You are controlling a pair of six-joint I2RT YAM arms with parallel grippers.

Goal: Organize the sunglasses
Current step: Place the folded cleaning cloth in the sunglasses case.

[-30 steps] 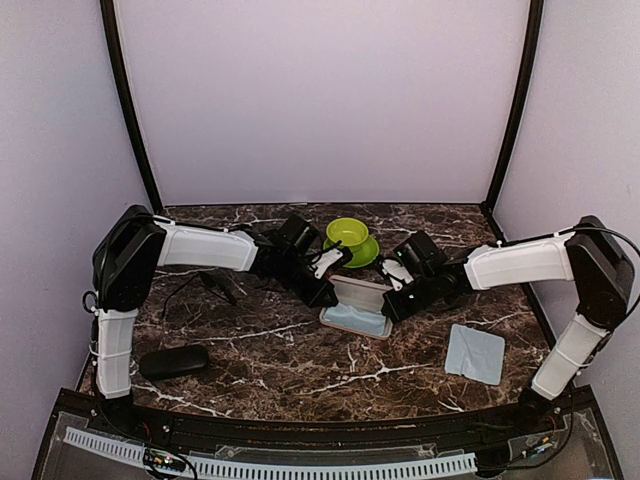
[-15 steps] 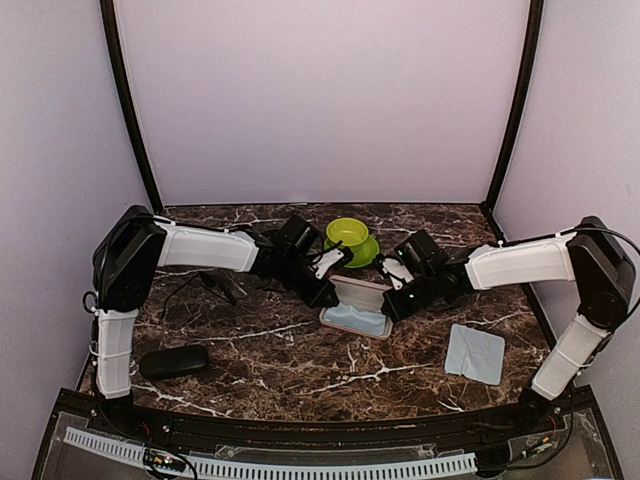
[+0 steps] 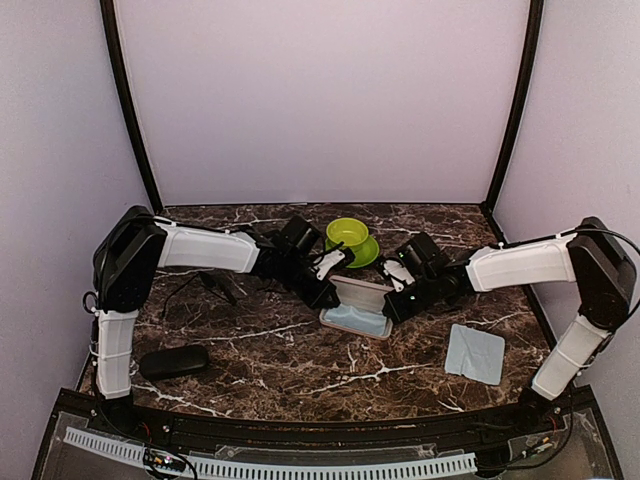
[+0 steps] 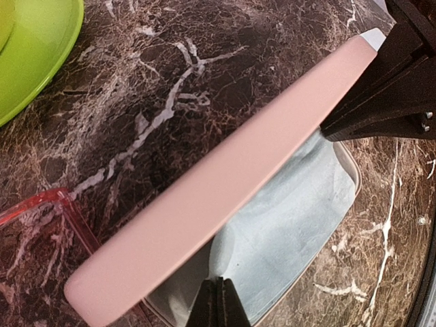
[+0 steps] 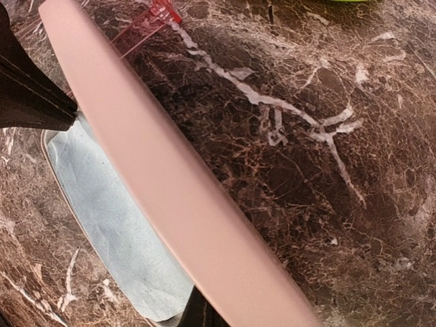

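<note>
The pink case (image 3: 357, 305) lies open mid-table, its lid (image 4: 218, 184) tilted up over a pale blue cloth (image 4: 293, 218). My left gripper (image 4: 219, 303) is shut, its tips resting on a fold of that cloth at the case's left end. My right gripper (image 5: 201, 315) is shut at the case's right end, mostly hidden behind the lid (image 5: 170, 177) in its wrist view. The red-framed sunglasses (image 4: 41, 204) lie on the table just behind the case, a corner also showing in the right wrist view (image 5: 146, 24). The black-framed sunglasses (image 3: 215, 285) lie under my left forearm.
A green bowl on a green saucer (image 3: 348, 237) stands just behind the two grippers. A black oblong case (image 3: 173, 361) lies at the front left. A pale blue cloth (image 3: 475, 353) lies at the front right. Dark marble tabletop (image 3: 300, 360), walled on three sides.
Both grippers have shifted only slightly at the ends of the pink case; its lid stays raised. Nothing was picked up or released.
</note>
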